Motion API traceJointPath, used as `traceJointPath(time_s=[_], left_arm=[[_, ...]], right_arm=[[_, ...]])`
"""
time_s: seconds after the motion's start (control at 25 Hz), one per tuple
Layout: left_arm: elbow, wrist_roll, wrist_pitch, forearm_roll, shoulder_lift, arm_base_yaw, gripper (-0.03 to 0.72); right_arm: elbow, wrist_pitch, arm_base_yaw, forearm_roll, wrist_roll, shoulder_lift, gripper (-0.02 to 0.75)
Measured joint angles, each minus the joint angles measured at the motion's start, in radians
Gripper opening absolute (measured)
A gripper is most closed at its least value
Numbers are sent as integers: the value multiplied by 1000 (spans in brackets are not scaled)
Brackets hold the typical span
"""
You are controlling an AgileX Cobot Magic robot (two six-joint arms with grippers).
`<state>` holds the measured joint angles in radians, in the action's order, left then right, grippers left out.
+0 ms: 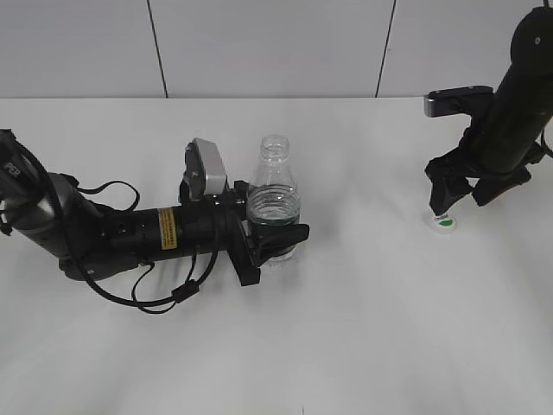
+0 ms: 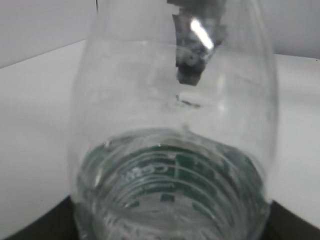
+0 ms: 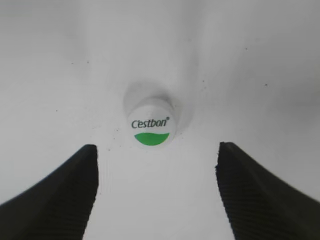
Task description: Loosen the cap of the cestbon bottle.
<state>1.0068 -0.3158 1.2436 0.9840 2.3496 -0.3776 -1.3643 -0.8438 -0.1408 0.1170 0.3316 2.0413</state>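
The clear cestbon bottle [image 1: 275, 201] stands upright at the table's middle with its threaded neck open and no cap on it. My left gripper [image 1: 278, 235] is shut around its lower body; the left wrist view shows the bottle [image 2: 172, 150] close up with the green label through it. The white cap [image 1: 444, 223] with a green patch lies flat on the table at the right. My right gripper [image 1: 456, 197] hangs just above it, open and empty. In the right wrist view the cap [image 3: 150, 126] lies beyond the two spread fingers [image 3: 157, 165].
A white table [image 1: 363, 328] carries everything, with a pale panelled wall behind. The left arm's black body and cables [image 1: 130, 233] lie low across the table's left side.
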Motion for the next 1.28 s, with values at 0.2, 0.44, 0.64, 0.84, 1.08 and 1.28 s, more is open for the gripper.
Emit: traceJointPath(time_s=[0.2, 0.44, 0.64, 0.84, 1.08, 1.28], left_arm=[[0, 0, 0, 0, 0, 0, 407], [0, -1, 0, 1, 0, 0, 421], [-1, -35, -15, 4, 1, 0, 465], [-1, -52, -30, 3, 2, 3, 544], [-1, -52, -33, 1, 2, 3, 560], [-9, -52, -35, -4, -18, 3, 563]], right_arm=[[0, -19, 0, -1, 0, -17, 563], [0, -31, 0, -1, 0, -17, 564], [0, -32, 0, -1, 0, -17, 565], [0, -32, 0, -1, -2, -17, 565], [0, -36, 0, -1, -1, -17, 565], [0, -39, 0, -1, -1, -17, 564]])
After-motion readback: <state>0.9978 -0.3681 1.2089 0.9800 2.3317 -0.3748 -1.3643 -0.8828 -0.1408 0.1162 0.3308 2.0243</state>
